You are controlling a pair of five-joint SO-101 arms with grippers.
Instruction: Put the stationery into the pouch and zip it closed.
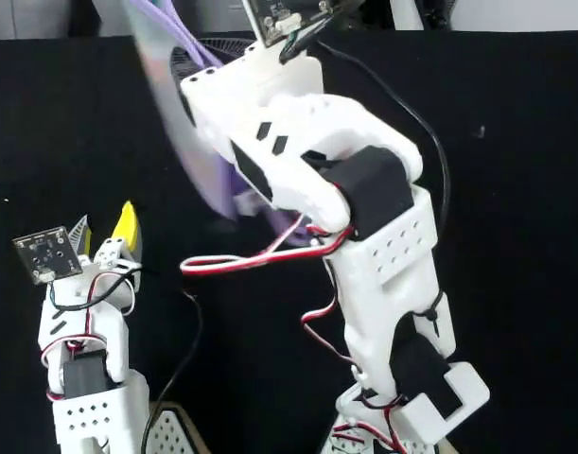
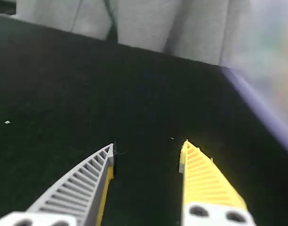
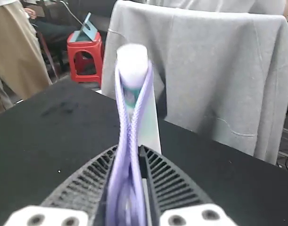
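Note:
In the high view the lilac, see-through pouch (image 1: 189, 142) is lifted off the black table (image 1: 516, 189) and looks smeared. My right gripper (image 3: 134, 151) has black ribbed fingers shut on the pouch's (image 3: 129, 108) purple edge, and the pouch stands up from them with a pale rounded end on top. The right arm (image 1: 345, 218) rises tall over the table's middle, its gripper (image 1: 196, 55) at the far side. My left gripper (image 1: 104, 232) sits low at the near left, its grey and yellow fingers open over bare tabletop (image 2: 146, 153). The pouch (image 2: 268, 94) appears as a blur beside it.
Red and black cables (image 1: 251, 260) hang from the right arm across the table's middle. Beyond the table's far edge a grey cloth (image 3: 205, 61) hangs over a chair, with a red stool (image 3: 85, 49) on the floor beside it.

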